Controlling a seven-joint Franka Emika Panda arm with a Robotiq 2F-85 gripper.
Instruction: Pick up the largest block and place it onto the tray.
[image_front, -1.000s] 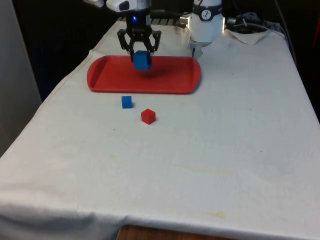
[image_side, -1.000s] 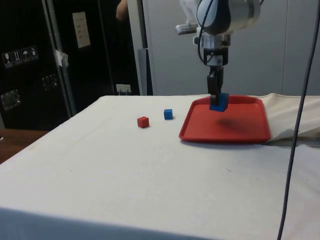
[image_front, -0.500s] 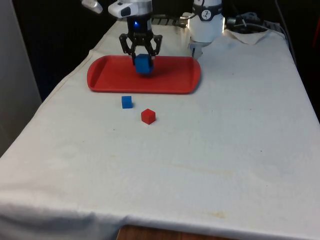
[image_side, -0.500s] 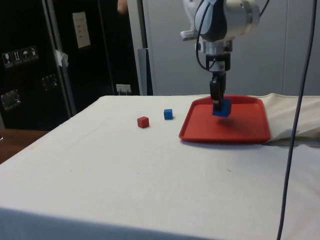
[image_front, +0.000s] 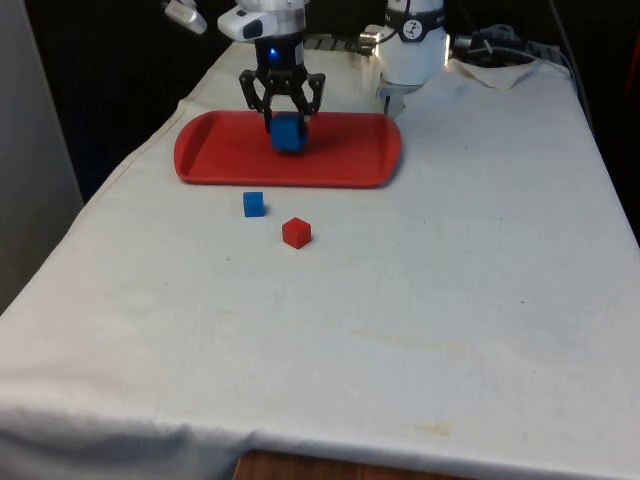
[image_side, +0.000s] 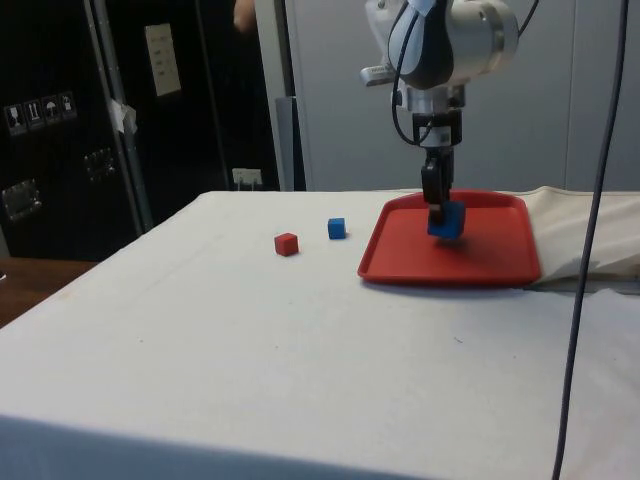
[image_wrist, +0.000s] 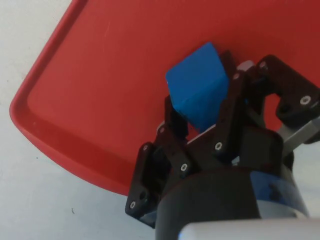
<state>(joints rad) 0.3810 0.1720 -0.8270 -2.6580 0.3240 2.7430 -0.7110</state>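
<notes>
In the front view the gripper (image_front: 285, 118) clasps the large blue block (image_front: 288, 133) low over the red tray (image_front: 220, 160) near the tabletop's far edge, while the small blue block (image_front: 254, 204) and red block (image_front: 296, 233) sit on the cloth before the tray's near rim, broad bare cloth beyond. The side view shows the large blue block (image_side: 446, 221) tilted at mid-tray, though contact with the floor is unclear. The wrist view shows the fingers (image_wrist: 176, 120) pinching opposite faces, one corner pointing away.

The table (image_front: 420, 300) is covered with a white cloth that hangs over its edges. Directly on it lies a red tray (image_front: 215, 150), at the far end and toward the front view's left. Near the tray's front rim, but not touching it, sits a small blue block (image_front: 254, 204). A small red block (image_front: 296, 232) lies just beside that one, a little further from the tray.
</notes>
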